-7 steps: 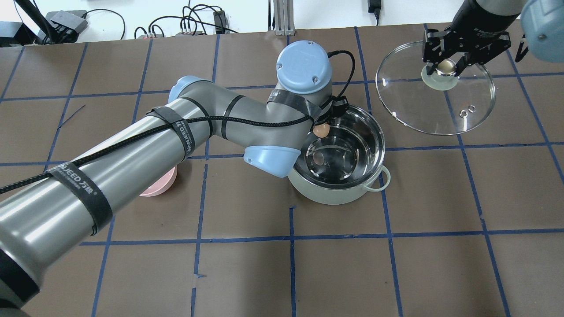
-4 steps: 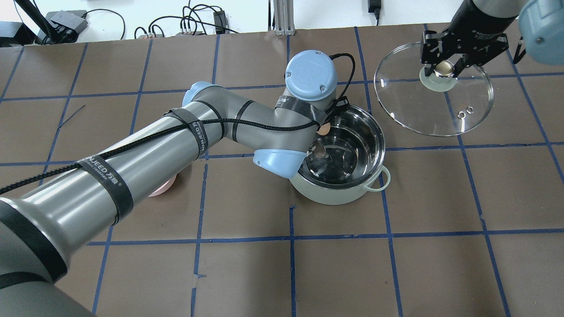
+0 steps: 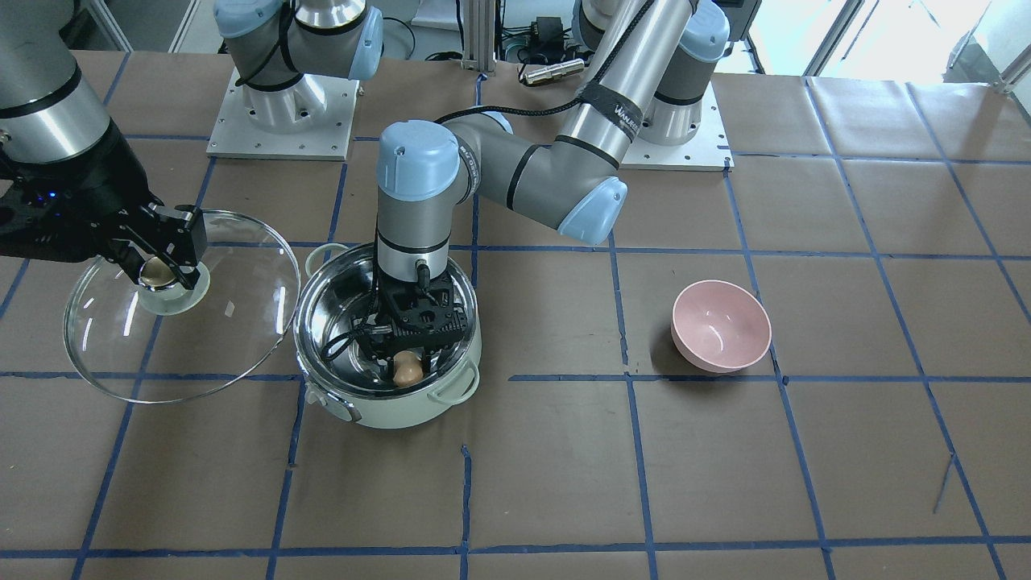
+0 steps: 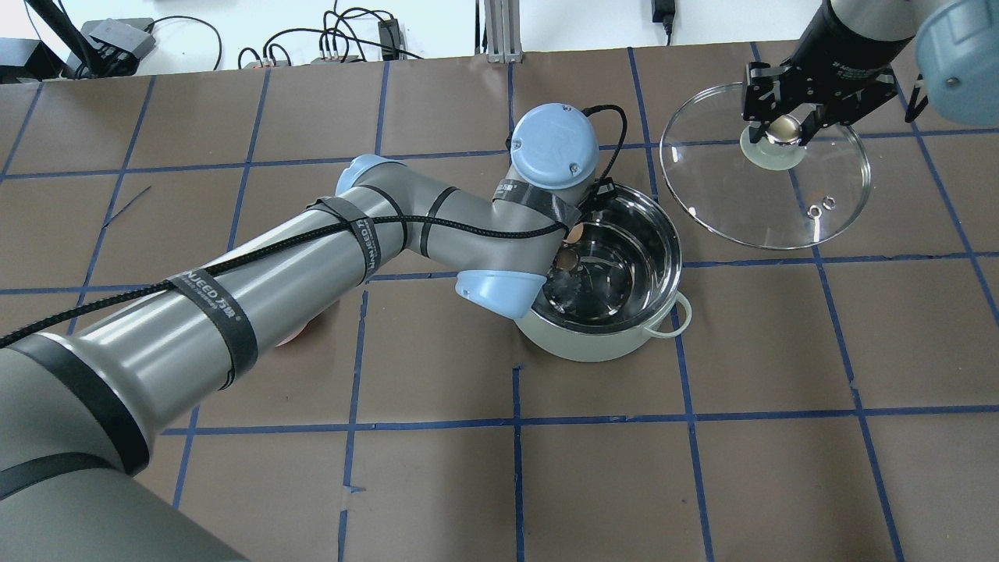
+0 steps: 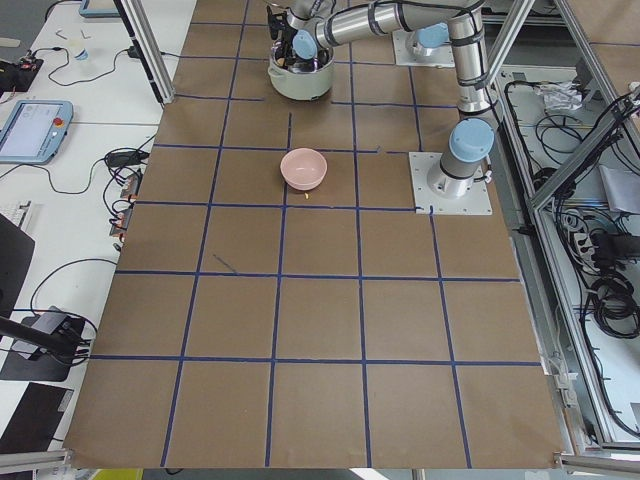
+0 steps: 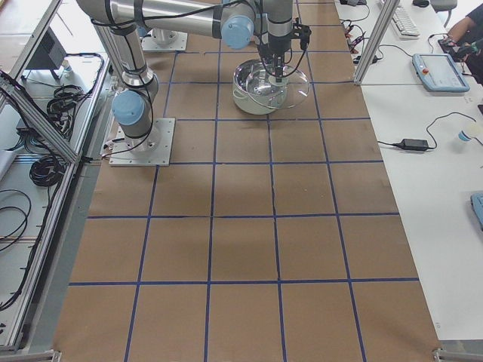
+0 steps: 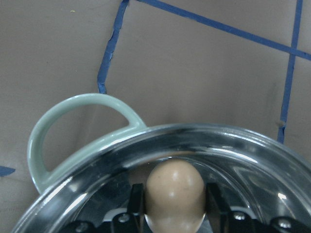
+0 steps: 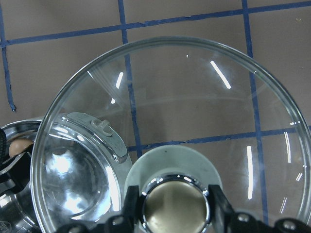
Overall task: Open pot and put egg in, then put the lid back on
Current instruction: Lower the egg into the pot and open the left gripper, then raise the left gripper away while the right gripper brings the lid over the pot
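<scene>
The mint-green pot (image 3: 403,415) stands open on the table, its steel inside bare (image 4: 616,265). My left gripper (image 3: 408,364) is lowered inside the pot and shut on the tan egg (image 3: 407,367); the egg shows between the fingers in the left wrist view (image 7: 175,194) and at the pot's rim from overhead (image 4: 574,232). My right gripper (image 4: 783,125) is shut on the beige knob of the glass lid (image 4: 765,203) and holds the lid in the air beside the pot. The lid also shows in the front view (image 3: 233,322) and the right wrist view (image 8: 194,102).
A pink bowl (image 3: 721,325) sits on the brown table on the left arm's side of the pot. Blue tape lines grid the table (image 4: 702,484). The left arm's forearm (image 4: 257,289) covers the bowl from overhead. Cables lie beyond the far edge.
My left gripper has gone lower into the pot with the egg still held. My right gripper has shifted the lid slightly closer to the pot.
</scene>
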Tool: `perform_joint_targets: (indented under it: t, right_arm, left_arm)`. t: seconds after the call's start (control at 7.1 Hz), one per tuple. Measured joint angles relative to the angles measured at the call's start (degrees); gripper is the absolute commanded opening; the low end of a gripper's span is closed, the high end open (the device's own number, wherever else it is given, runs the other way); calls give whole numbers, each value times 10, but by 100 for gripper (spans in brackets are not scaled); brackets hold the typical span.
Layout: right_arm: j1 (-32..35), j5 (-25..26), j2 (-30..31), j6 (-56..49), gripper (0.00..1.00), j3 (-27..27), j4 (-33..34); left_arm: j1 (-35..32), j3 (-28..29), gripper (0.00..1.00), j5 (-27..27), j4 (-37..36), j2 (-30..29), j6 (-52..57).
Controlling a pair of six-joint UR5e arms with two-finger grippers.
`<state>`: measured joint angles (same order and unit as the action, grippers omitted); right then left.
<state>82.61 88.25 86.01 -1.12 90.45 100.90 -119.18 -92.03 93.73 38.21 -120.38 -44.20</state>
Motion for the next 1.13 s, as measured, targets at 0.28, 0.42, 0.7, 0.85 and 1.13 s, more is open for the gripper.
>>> perform_joint_targets:
  t: [0.28, 0.42, 0.7, 0.85, 1.13]
  right_arm:
    - [-2, 1, 0, -1, 44, 1, 0]
    - [-2, 1, 0, -2, 44, 1, 0]
    - [-1, 0, 2, 0, 44, 4, 0]
    - [2, -3, 7, 1, 43, 12, 0]
    - [11, -43, 18, 26, 41, 33, 0]
  left_arm:
    - [0, -3, 92, 5, -1, 10, 7]
    - [-1, -4, 95, 5, 1, 21, 15]
    - [7, -5, 97, 3, 41, 61, 28]
    - [26, -6, 98, 1, 83, 88, 50]
    - [83, -3, 98, -21, 191, 147, 122]
